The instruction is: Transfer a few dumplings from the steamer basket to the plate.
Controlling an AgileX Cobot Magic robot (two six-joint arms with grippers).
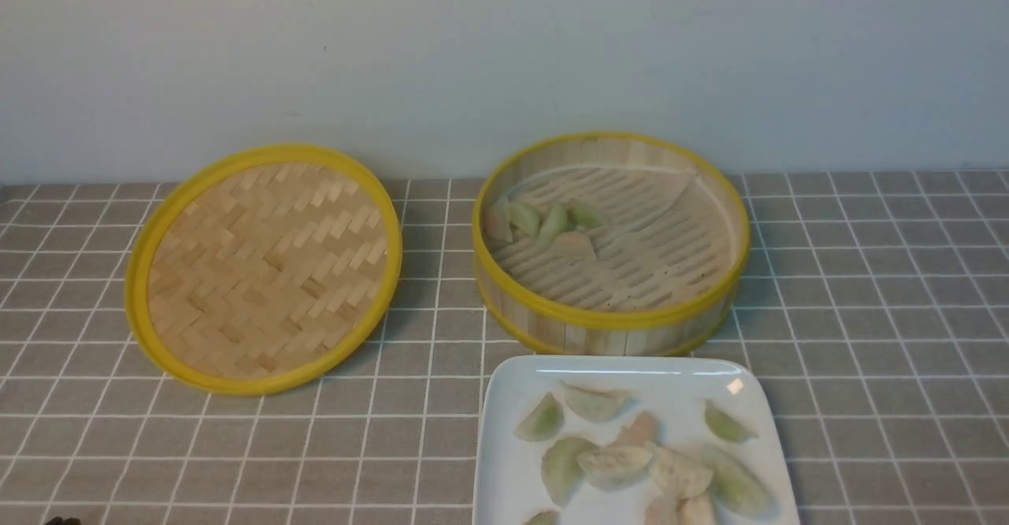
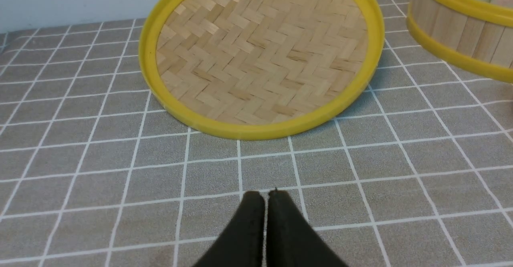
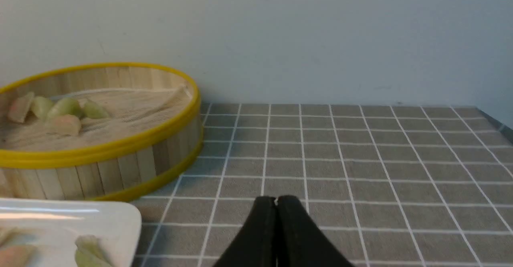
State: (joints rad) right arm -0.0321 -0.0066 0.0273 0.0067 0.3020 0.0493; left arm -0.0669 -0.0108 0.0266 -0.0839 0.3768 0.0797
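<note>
The steamer basket (image 1: 611, 322) stands at the middle of the table, with several dumplings (image 1: 544, 223) bunched at its far left side on the whitish liner. In front of it lies the white plate (image 1: 504, 462), holding several dumplings (image 1: 631, 462), mostly pale green. Neither arm shows in the front view. My left gripper (image 2: 264, 195) is shut and empty, low over the cloth in front of the lid. My right gripper (image 3: 276, 200) is shut and empty too, over the cloth to the right of the steamer basket (image 3: 120, 166) and the plate (image 3: 120, 219).
The flat woven lid (image 1: 264, 269) with a yellow rim lies left of the basket, its back edge propped toward the wall. A grey checked cloth (image 1: 867, 312) covers the table. A pale wall (image 1: 504, 52) runs along the back.
</note>
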